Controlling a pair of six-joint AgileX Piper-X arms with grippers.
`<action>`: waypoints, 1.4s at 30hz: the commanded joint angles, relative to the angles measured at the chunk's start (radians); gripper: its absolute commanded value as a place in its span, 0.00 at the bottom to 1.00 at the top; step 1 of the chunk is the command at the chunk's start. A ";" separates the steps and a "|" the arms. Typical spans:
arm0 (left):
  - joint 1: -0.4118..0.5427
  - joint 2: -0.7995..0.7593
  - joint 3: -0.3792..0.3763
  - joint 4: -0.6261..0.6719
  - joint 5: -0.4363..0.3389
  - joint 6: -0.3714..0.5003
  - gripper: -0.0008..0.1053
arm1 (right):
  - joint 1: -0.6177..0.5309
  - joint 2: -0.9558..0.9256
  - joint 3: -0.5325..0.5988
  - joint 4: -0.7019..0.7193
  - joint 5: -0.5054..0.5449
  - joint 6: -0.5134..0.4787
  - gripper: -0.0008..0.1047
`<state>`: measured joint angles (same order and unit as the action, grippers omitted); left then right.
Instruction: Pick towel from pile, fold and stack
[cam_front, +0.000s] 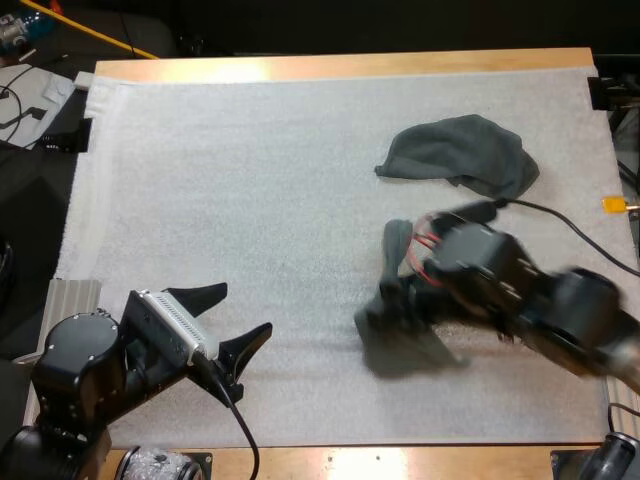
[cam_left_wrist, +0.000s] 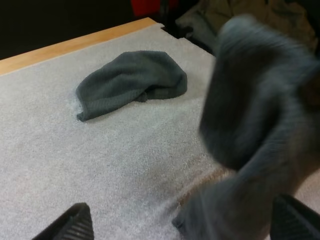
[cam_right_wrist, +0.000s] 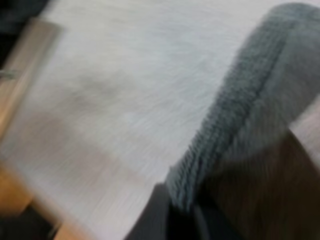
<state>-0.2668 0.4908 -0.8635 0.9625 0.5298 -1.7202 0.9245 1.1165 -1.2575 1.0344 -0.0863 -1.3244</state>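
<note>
Right pincer (cam_front: 418, 272) clamped on the hem of a towel (cam_front: 396, 255), which hangs from it over the near-right part of the mat (cam_front: 250, 180); I cannot tell whether its lower end touches the surface. My left pincer (cam_front: 232, 318) sits high at the near-left side, fingers spread wide and holding nothing, well apart from the hanging cloth. The crumpled towel (cam_front: 460, 155) lies farther back on the mat, just beyond my right arm. As I judge it, the grip is the weak spot. From the right wrist, only a narrow ridge of hem shows between the fingers (cam_right_wrist: 147, 220), so a quick swing could pull it free and drop the cloth in a heap. The towel also hangs bunched rather than spread, so it may land twisted when laid down, leaving my left pincer no clean corner to take for the fold. Bringing the left arm across carries its own risk, since the two arms would meet over the same patch of mat. A sweep too far back could snag the crumpled towel, and one too far forward could trail cloth off the mat onto the bare tabletop (cam_front: 400, 462).
</note>
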 joint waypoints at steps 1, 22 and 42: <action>-0.007 0.007 -0.007 -0.013 0.009 -0.009 0.66 | -0.028 0.120 -0.001 -0.054 0.097 -0.007 0.01; -0.006 0.011 -0.006 0.001 0.013 -0.006 0.67 | -0.204 0.467 -0.108 -0.353 0.061 -0.067 0.76; -0.004 0.008 -0.007 0.005 0.011 -0.001 0.66 | -0.203 0.396 -0.086 0.073 0.111 -0.184 0.59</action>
<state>-0.2668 0.4986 -0.8635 0.9718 0.5341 -1.7202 0.7205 1.5166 -1.3612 1.0531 0.0184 -1.5027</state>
